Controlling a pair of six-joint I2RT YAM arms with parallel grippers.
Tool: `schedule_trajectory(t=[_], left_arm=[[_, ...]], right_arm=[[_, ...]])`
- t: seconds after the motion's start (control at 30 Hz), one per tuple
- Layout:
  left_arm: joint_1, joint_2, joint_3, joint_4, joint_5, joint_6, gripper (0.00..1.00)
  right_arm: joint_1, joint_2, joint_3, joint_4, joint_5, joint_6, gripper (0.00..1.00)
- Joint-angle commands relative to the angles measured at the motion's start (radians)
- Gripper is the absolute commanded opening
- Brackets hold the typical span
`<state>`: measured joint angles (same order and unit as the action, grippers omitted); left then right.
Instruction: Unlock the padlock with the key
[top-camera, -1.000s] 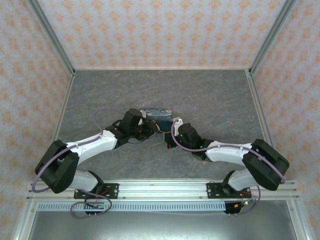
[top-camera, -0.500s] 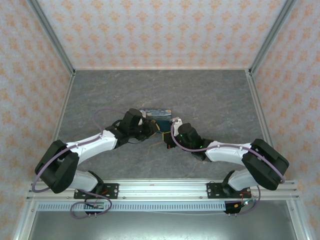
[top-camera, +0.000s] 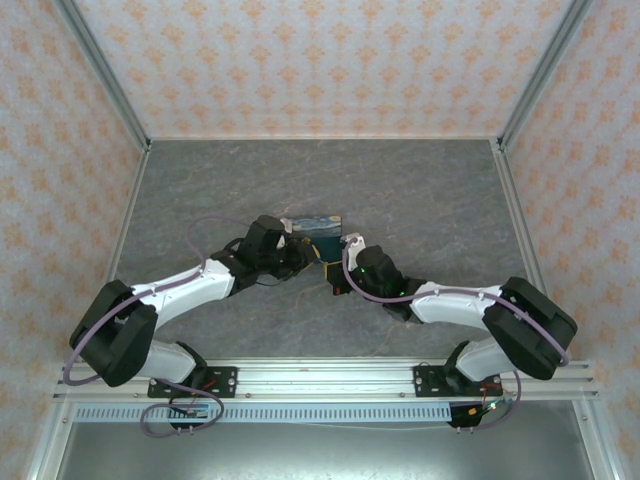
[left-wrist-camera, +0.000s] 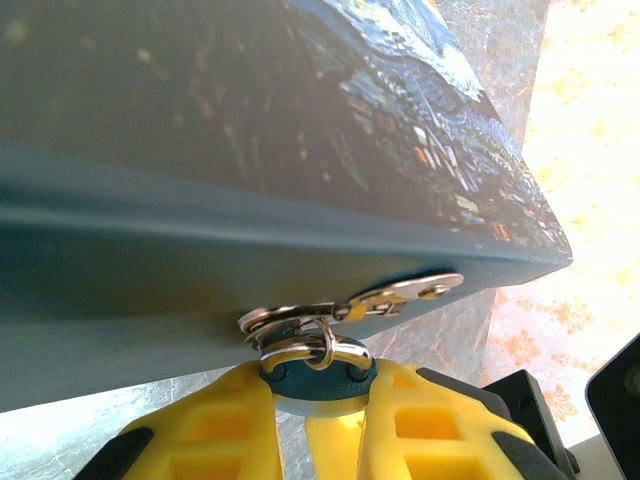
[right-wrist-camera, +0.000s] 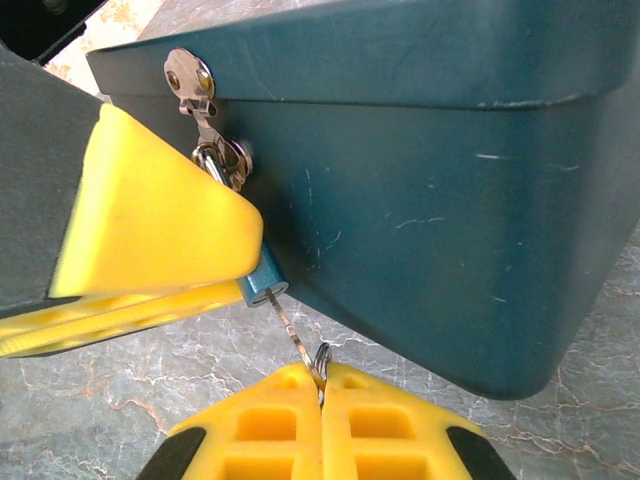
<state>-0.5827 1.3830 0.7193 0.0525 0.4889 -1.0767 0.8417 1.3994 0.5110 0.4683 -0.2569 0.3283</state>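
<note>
Grey marbled desk (top-camera: 400, 190), patterned walls (top-camera: 300, 60) all round, and both my arms meet at the tin (top-camera: 312, 226) mid-desk. From above, the wrists crowd its near side, and the lock is too small to make out there. My left wrist camera gives the detail. The padlock (left-wrist-camera: 318, 376) hangs by its loop from the tin's hasp (left-wrist-camera: 400, 294). My left claw (left-wrist-camera: 320, 405) is narrow, yellow fingers pinching the teal body from both sides. The right wrist camera adds the key (right-wrist-camera: 293, 332), a thin shaft meeting the padlock's lower end. Its ring is pinched in my right claw (right-wrist-camera: 322, 388), fingers pressed together, just below the tin's corner.
</note>
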Motion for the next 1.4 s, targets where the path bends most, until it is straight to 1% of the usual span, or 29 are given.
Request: schedule_trajectory(t=[0.0,0.17,0.43,0.6,0.77,0.87,1.07,1.23,1.37], left_arm=[[-0.006,-0.025,0.037,0.022,0.010,-0.001,0.18],[-0.006,-0.029,0.033,0.007,0.012,0.009,0.18],[-0.006,-0.029,0.028,-0.002,0.016,0.022,0.18],[-0.007,-0.021,0.023,0.014,0.019,0.015,0.18],[-0.006,-0.017,0.025,0.013,0.019,0.017,0.18],[-0.006,-0.012,0.023,0.017,0.022,0.015,0.18],[-0.008,-0.005,0.023,0.025,0.021,0.011,0.18],[-0.009,0.001,0.022,0.034,0.017,0.008,0.18],[-0.011,0.005,0.023,0.038,0.017,0.009,0.18]], right_arm=[[0.005,0.011,0.029,0.081,0.028,0.000,0.00],[0.005,0.005,0.023,0.109,0.053,-0.022,0.00],[0.004,0.009,0.052,0.080,0.051,-0.074,0.00],[-0.012,0.025,0.049,0.128,-0.009,-0.045,0.00],[-0.059,0.044,0.031,0.210,-0.105,0.022,0.00],[-0.075,0.050,0.031,0.219,-0.146,0.032,0.00],[-0.076,0.076,0.050,0.199,-0.172,0.020,0.00],[-0.081,0.110,0.050,0.259,-0.215,0.075,0.00],[-0.104,0.115,0.046,0.299,-0.254,0.121,0.00]])
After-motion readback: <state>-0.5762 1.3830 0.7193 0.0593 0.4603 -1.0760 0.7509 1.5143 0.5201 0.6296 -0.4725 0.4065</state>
